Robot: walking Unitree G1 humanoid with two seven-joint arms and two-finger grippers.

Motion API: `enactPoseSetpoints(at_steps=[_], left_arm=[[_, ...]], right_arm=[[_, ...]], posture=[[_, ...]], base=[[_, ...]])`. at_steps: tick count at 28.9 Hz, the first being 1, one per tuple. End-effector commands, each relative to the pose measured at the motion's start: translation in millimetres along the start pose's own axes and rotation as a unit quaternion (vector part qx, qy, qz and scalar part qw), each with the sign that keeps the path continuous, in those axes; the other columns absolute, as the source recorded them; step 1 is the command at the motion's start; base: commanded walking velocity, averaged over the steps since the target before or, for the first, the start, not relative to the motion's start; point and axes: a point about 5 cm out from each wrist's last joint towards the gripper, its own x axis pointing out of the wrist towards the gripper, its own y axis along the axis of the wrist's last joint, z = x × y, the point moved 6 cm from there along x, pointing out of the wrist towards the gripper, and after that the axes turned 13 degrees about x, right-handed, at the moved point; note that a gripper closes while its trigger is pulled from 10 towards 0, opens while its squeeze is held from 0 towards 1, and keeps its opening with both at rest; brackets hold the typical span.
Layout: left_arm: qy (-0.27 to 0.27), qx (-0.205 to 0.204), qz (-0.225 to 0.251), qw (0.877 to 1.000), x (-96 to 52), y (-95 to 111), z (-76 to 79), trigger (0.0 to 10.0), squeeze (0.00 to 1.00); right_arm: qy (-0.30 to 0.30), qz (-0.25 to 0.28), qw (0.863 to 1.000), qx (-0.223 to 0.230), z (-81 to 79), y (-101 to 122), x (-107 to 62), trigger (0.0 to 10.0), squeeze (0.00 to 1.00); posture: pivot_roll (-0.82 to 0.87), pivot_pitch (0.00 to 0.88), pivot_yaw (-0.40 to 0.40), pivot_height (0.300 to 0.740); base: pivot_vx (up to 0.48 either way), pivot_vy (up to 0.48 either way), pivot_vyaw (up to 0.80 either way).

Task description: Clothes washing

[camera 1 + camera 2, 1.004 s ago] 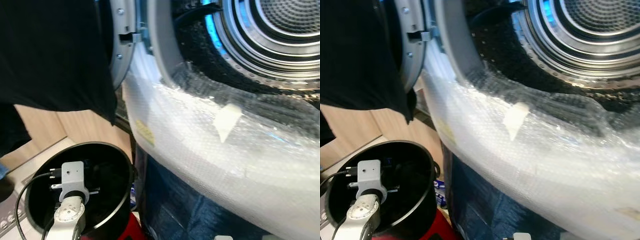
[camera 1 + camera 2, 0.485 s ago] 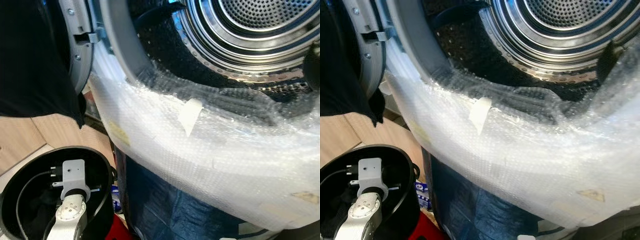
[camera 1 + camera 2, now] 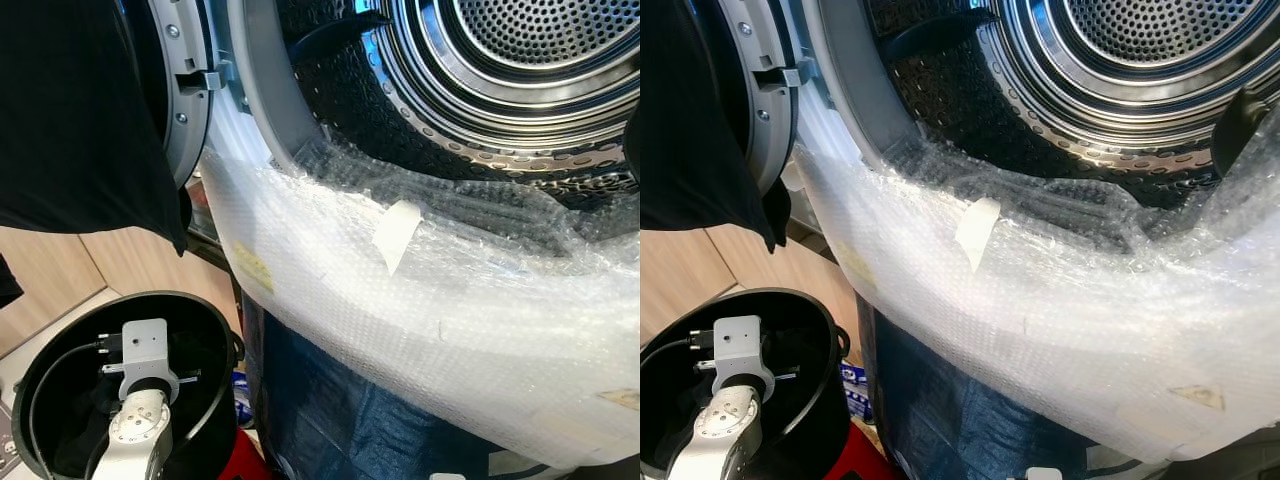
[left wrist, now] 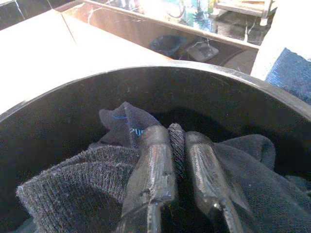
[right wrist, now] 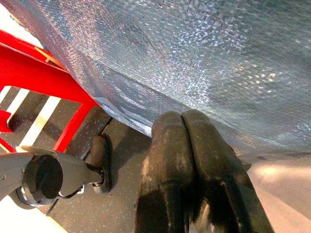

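Pale wood cabinet front at lower left; washing machine front wrapped in bubble wrap (image 3: 420,300), door ring open, perforated steel drum (image 3: 520,60) visible above. Dark knitted garment (image 4: 73,177) lying inside black round bucket (image 3: 215,330), low and left of the machine. Left gripper (image 4: 177,145) down inside bucket, fingers clenched on a fold of the garment. Black cloth (image 3: 80,110) hanging at upper left. Right gripper (image 5: 187,121) pressed closed, empty, beside wrap, above red frame (image 5: 58,90). Yellow label (image 3: 252,268) under wrap, unreadable; blue marks on garment illegible

One bucket (image 3: 215,330), one drum (image 3: 520,60) (washer's), two end effectors (image 4: 177,145) (image 5: 187,128)
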Motion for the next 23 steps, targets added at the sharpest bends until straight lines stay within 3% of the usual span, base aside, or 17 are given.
enactPoseSetpoints(at_steps=[1,23], left_arm=[[0.004,0.003,0.009,1.0,0.2,3.0,-1.9,10.0,0.0],[0.015,-0.01,0.017,1.0,0.5,7.0,-2.5,10.0,0.0]], right_arm=[[-0.003,-0.001,1.0,0.005,2.2,-1.7,-0.8,10.0,0.0],[0.001,0.006,1.0,0.002,3.5,4.7,-0.1,10.0,0.0]], posture=[[0.13,0.046,0.001,0.74],[0.12,0.045,-0.009,0.74]], base=[[0.0,0.0,0.0],[0.0,0.0,0.0]])
